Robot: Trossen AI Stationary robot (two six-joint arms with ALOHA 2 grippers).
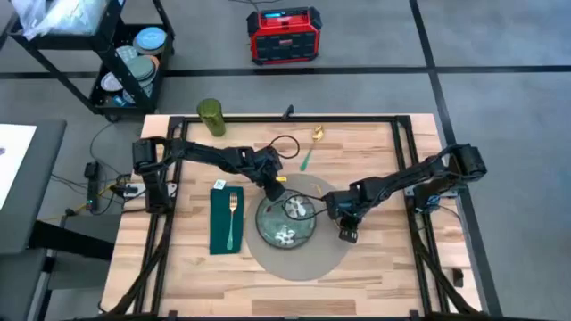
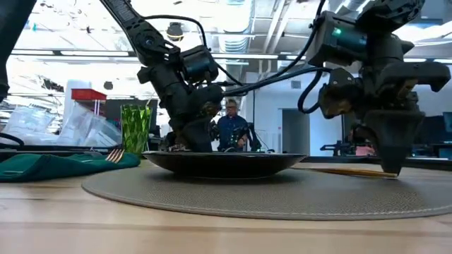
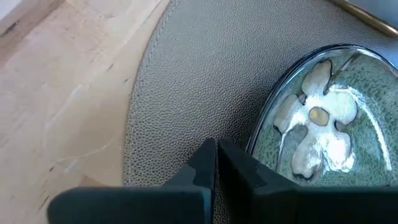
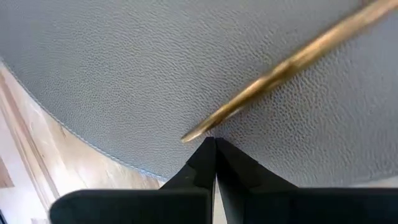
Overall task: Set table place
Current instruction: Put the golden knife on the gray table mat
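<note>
Placemat (image 1: 299,259), a large flat round grey-beige disc with a fine pebbled weave, lies at the middle of the desk (image 1: 375,152), a rectangular top of light striped butcher-block wood in a black rail frame. Being round, the mat has no long axis. On its left-centre part rests a small round green plate (image 1: 285,223) with white floral motifs; the left wrist view shows one flower with a yellow centre and the plate's glossy dark rim.

The high view alone shows the layout: a green napkin (image 1: 223,218) bearing a gold fork (image 1: 234,214) lies left of the mat, its long axis running front to back, and a green tumbler (image 1: 211,116) stands at the desk's far edge. The low view alone shows the plate's shallow profile above the mat, and a person (image 2: 231,130) in the room behind.

Left end effector (image 1: 270,189) sits at the plate's far-left rim, its fingers (image 3: 214,168) pressed together on nothing. Right end effector (image 1: 346,234) points down at the mat's right part, fingers (image 4: 214,162) likewise closed and empty; just at their tips lies a slim gold utensil (image 4: 292,62), set diagonally across the mat in the right wrist view.
</note>
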